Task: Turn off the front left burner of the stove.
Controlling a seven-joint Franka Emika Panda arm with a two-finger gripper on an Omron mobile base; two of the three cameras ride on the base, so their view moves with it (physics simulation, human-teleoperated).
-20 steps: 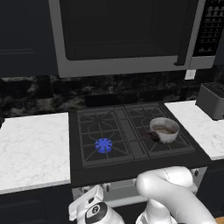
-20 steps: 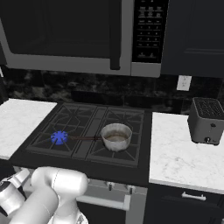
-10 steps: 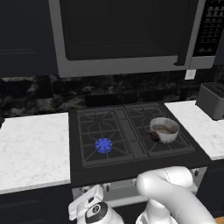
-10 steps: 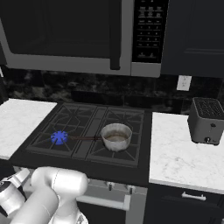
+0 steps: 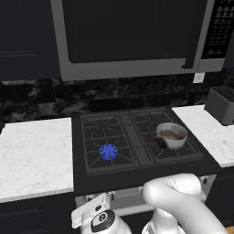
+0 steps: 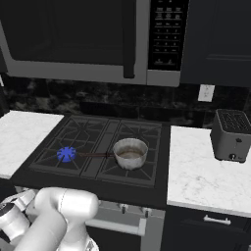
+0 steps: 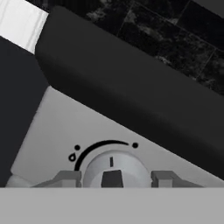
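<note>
A wide black stove (image 5: pixel 137 141) is seen between two white counters (image 5: pixel 32 155), under a big grey microwave (image 5: pixel 132 36). On the stove, the front left burner (image 5: pixel 108 151) is lit, and a small round blue flame is shown in the middle of its grate; the same blue flame is seen in the right base view (image 6: pixel 66 154). A small silver pot (image 5: pixel 172 135) with a dark handle is set on the front right grate, just beside the lit burner, and its handle is pointed toward the flame. A grey toaster (image 6: pixel 232 135) is placed on the counter to the right of the stove. Below the front edge of the stove, the white arm is bent low, near the silver front of the stove. In the hand view, a round silver knob (image 7: pixel 114 168) is seen on that silver front, with a black curved line and a little flame mark above it. The gripper (image 7: pixel 114 179) is held right at the knob, with one grey fingertip (image 7: pixel 68 178) on each side of it. The fingers are spread about as wide as the knob, but whether the knob is squeezed cannot be told, since the tips are cut off at the bottom of the view
</note>
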